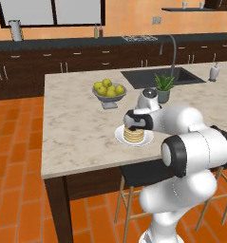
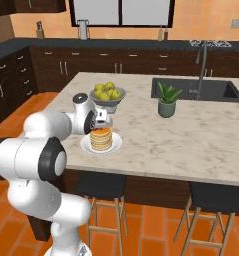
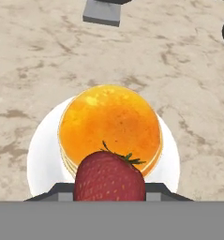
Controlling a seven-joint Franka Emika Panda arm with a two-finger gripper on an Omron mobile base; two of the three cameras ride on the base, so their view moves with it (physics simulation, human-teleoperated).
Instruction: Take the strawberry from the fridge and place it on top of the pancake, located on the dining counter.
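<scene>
No brand, label or writing can be read in any view.

Count: one strawberry (image 3: 109,176), one pancake (image 3: 109,125) stack on one white plate (image 3: 41,150), one grey bowl of apples (image 2: 107,93), one potted plant (image 2: 167,100), one sink (image 2: 196,90) with one faucet (image 2: 202,57), and one soap bottle (image 1: 213,72) at the dining counter's (image 2: 201,145) far right, seen in the left base view.

Gripper (image 3: 109,190): clamped on the strawberry, a finger tip at each side of the berry in the hand view. The berry hangs above the near rim of the pancake stack; whether it touches the top pancake cannot be told.

The plate sits near the counter's front edge, toward its left end, with the bowl of apples just behind it. The plant stands by the sink's near corner.

Hand view gives the berry's green leaves and the glossy orange pancake top. In the right base view the strawberry shows as a red speck at the hand, just over the stack (image 2: 102,128). In the left base view the arm's wrist covers the stack's top. Stools (image 2: 211,200) stand under the counter's front edge in both base views.
</scene>
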